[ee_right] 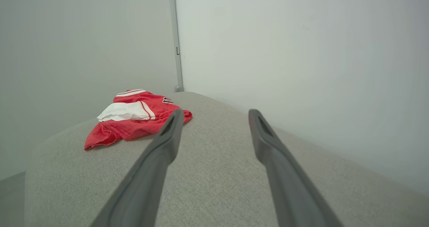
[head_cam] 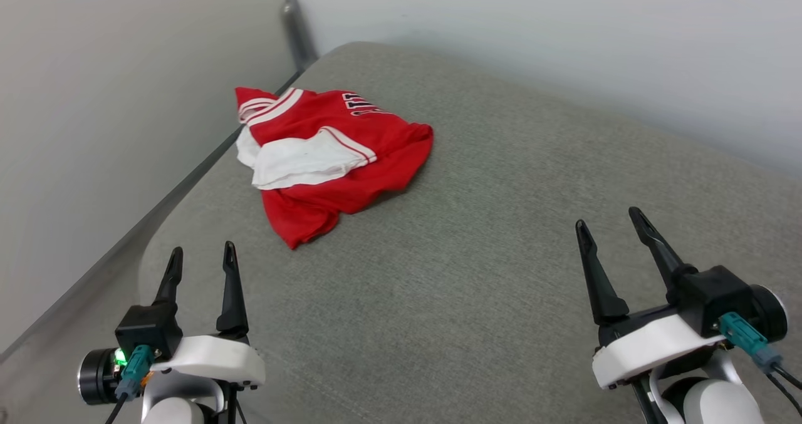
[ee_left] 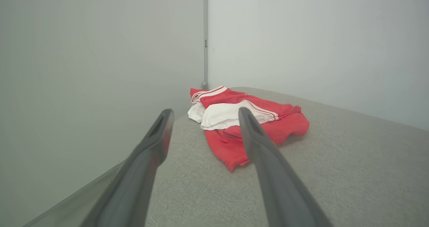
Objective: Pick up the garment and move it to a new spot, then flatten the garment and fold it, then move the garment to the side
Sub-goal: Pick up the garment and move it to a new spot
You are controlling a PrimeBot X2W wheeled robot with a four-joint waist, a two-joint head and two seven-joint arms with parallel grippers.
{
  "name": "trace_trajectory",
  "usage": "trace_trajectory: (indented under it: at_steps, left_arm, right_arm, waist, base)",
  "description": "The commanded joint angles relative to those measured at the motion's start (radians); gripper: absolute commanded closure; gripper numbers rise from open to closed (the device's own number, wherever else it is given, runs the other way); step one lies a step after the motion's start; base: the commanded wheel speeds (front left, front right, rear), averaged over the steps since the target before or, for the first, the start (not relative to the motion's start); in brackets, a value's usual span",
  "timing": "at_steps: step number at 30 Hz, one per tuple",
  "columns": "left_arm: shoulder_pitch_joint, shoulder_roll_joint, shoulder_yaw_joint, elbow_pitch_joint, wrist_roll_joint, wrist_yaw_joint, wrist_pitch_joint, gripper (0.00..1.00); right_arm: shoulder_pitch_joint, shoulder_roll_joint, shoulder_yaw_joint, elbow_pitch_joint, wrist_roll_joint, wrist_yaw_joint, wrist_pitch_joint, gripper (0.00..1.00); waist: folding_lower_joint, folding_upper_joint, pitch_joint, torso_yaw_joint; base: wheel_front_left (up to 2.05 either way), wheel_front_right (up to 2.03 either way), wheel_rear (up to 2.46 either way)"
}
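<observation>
– Left hand [head_cam: 203,247] and right hand [head_cam: 608,216]: how do they stand?
– Both are spread wide and hold nothing. Each hovers well above the near edge of the surface [head_cam: 501,255], fingers aimed away from the robot. The left wrist view looks between the left hand's fingers [ee_left: 157,133] straight at the garment [ee_left: 285,119]. In the right wrist view it lies off to the left of the right hand [ee_right: 216,110].

– Where is the garment?
– On the far left of the grey fabric surface, close to the edge that runs along the wall [head_cam: 94,98], near the room corner. The garment [head_cam: 351,155] is well apart from both hands, nearer the left one.

– Why this arrangement?
– Probably a ready pose: open jaws and a clear line of sight suit a first reach. The garment is bunched, one white sleeve [head_cam: 301,161] thrown over the red body, lettering partly hidden. So pick-up, flattening and folding all seem to lie ahead.

– Counts?
– One garment. Two hands, two dark fingers each. One white sleeve on top, and a second white patch beneath it at the left. Two walls meet at one grey corner strip [head_cam: 294,23].
</observation>
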Motion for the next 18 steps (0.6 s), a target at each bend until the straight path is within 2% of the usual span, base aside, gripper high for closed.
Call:
trace_trajectory:
  at_steps: [1, 11, 18]
  left_arm:
    - [0.013, -0.003, 0.004, -0.008, -0.003, 0.006, -0.003, 0.00]
    - [0.010, -0.005, 0.021, -0.031, -0.014, 0.008, -0.003, 0.00]
    - [-0.117, 0.008, 0.027, -0.019, -0.002, -0.006, -0.003, 0.00]
  right_arm:
    - [-0.018, 0.002, 0.009, 0.000, -0.002, 0.000, 0.003, 0.00]
    - [-0.052, 0.001, 0.023, 0.010, -0.024, 0.000, 0.009, 0.00]
    - [-0.081, -0.017, 0.021, -0.042, -0.044, 0.000, 0.038, 0.00]
  waist:
    - [0.0000, 0.0000, 0.005, 0.015]
    - [0.0000, 0.0000, 0.032, 0.019]
    - [0.0000, 0.0000, 0.106, -0.012]
  base:
    - [0.00, 0.00, 0.00]
    - [0.00, 0.00, 0.00]
    - [0.00, 0.00, 0.00]
